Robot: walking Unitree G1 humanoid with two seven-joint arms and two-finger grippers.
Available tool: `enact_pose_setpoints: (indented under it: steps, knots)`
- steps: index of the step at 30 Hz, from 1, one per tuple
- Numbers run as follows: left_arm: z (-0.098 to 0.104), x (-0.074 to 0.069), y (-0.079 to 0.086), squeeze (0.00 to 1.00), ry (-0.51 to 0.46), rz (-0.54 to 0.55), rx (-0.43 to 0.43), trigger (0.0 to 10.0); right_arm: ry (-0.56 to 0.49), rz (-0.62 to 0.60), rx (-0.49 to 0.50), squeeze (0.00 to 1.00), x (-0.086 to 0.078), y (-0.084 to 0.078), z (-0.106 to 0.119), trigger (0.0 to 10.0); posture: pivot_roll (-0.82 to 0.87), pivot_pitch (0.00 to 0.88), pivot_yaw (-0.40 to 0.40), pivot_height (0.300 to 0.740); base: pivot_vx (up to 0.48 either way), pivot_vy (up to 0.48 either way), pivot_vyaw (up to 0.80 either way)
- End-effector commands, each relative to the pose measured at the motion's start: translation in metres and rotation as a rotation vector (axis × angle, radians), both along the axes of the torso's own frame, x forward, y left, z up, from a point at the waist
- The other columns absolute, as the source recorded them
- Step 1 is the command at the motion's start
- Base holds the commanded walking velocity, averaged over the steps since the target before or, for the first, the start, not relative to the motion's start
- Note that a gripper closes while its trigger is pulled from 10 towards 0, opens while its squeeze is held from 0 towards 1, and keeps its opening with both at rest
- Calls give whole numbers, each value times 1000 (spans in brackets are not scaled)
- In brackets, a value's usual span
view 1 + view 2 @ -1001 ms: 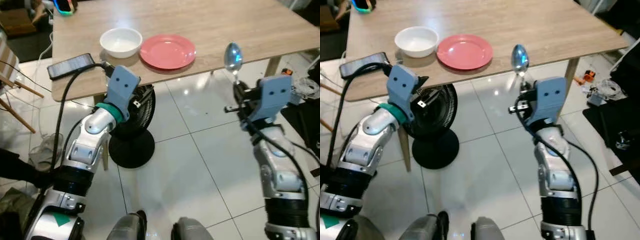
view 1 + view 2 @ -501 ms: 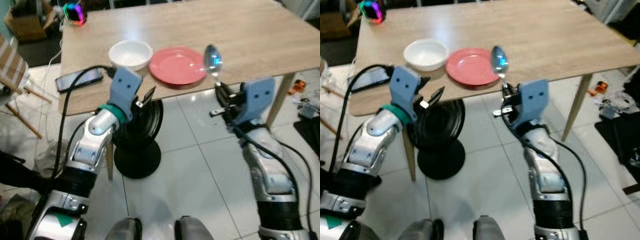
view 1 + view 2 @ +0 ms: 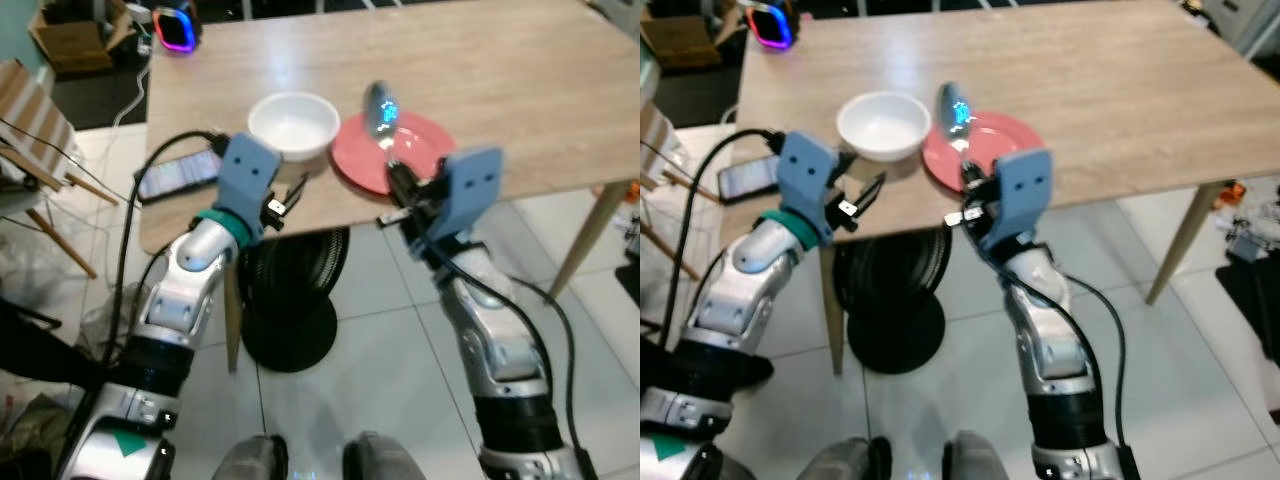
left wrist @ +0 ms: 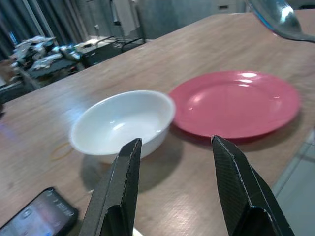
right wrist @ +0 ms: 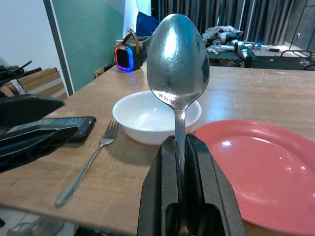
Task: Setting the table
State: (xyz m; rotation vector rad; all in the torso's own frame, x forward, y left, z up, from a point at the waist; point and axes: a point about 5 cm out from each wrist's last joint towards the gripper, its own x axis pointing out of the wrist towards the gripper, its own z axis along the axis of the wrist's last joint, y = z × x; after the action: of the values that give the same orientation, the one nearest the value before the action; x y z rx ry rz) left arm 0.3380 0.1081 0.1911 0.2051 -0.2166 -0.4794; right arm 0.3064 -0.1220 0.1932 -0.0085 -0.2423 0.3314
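The right gripper [image 5: 179,147] is closed on the spoon [image 5: 178,59], upright at the table [image 3: 520,70] edge, just before the plate [image 3: 400,150]. The left gripper [image 4: 172,182] is open, empty. Bowl [image 3: 293,122], plate and fork [image 5: 86,164] are placed; the spoon remains. The fork appears clearly in the right wrist view.

White bowl [image 3: 293,124], red plate [image 3: 396,150], silver spoon [image 5: 177,69], wood-grain table [image 3: 500,70].
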Motion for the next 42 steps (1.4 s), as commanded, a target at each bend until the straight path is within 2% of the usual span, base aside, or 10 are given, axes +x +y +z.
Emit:
enact_pose_setpoints:
  steps: [1,6,13,22,26,29,30,33,35,42]
  knots:
    - [-2,-1,-2,0,9,-4,6,10000,19,-32,-4,0,2,-5,-3,10000,-94,10,77,740,296,0,0]
    - [-3,-2,-3,0,9,0,5,10000,21,-53,-3,0,3,-8,-2,10000,-97,15,73,740,283,0,0]
    - [-5,-5,-5,0,13,-3,12,10000,29,-58,-26,0,-1,-7,-7,10000,-96,24,73,740,0,0,0]
    - [-3,-6,-5,0,15,-2,5,10000,85,-17,-105,0,-7,4,-22,10000,-94,31,74,740,0,0,0]
    - [-9,-12,-3,0,48,5,-3,10000,216,8,-98,0,-9,18,-45,10000,-83,44,73,740,0,0,0]
    - [-14,-16,-1,0,64,11,-1,10000,264,20,-142,0,-8,24,-56,10000,-81,47,72,740,0,0,0]
    - [-16,-19,0,0,72,13,-2,10000,310,45,-181,0,-8,30,-64,10000,-74,51,69,740,0,0,0]
    - [-17,-21,1,0,76,16,-4,10000,334,52,-196,0,-8,32,-68,10000,-74,51,69,740,0,0,0]
    - [-17,-24,3,0,76,22,-12,10000,388,51,-193,0,-4,36,-75,10000,-69,57,63,740,0,0,0]
    - [-14,-35,5,0,43,-3,6,10000,417,24,-122,0,9,44,-73,10000,-45,70,51,740,0,0,0]
